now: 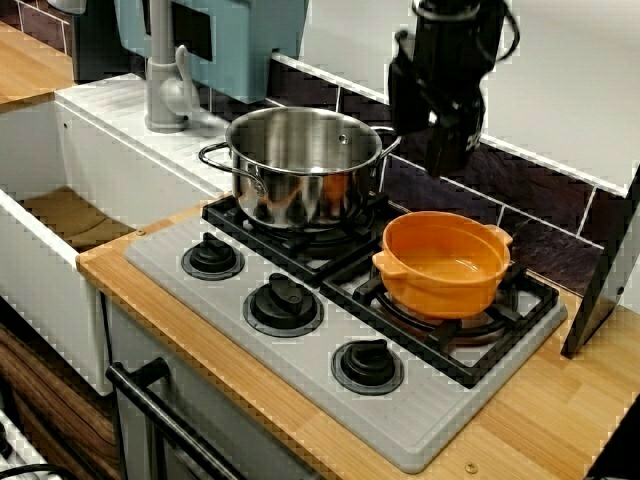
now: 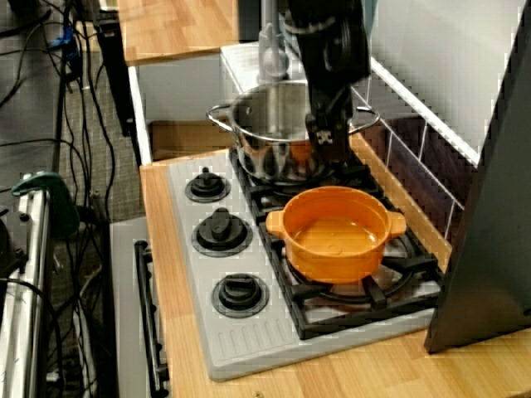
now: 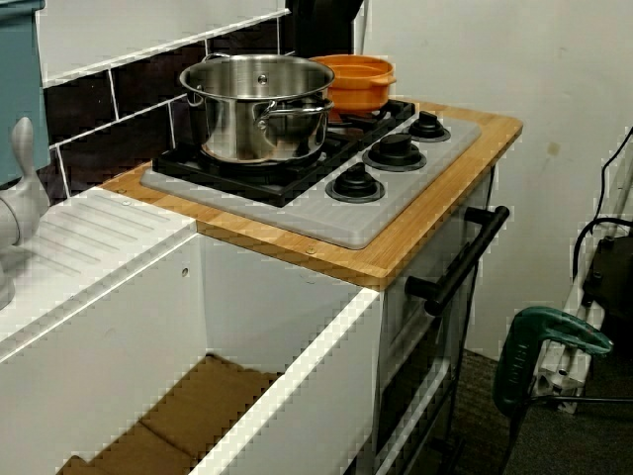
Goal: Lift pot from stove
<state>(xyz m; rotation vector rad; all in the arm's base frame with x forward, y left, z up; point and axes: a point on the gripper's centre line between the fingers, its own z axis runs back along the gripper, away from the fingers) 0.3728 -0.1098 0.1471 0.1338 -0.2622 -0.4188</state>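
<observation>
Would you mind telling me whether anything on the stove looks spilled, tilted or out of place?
Nothing stands out. The orange pot and the steel pot each sit upright on a burner of the stove, both empty, with no spills visible.

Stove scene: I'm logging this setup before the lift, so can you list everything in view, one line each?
pot: one, orange, on the stove's right burner grate
steel pot: one, shiny, on the left burner grate
stove: one, grey with black grates, on the wooden counter
knobs: three, black, along the stove's front
sink: one, white, left of the stove
faucet: one, grey, behind the sink
oven handle: one, black, below the counter
hand: one, black, above and behind the pots, holding nothing
</observation>
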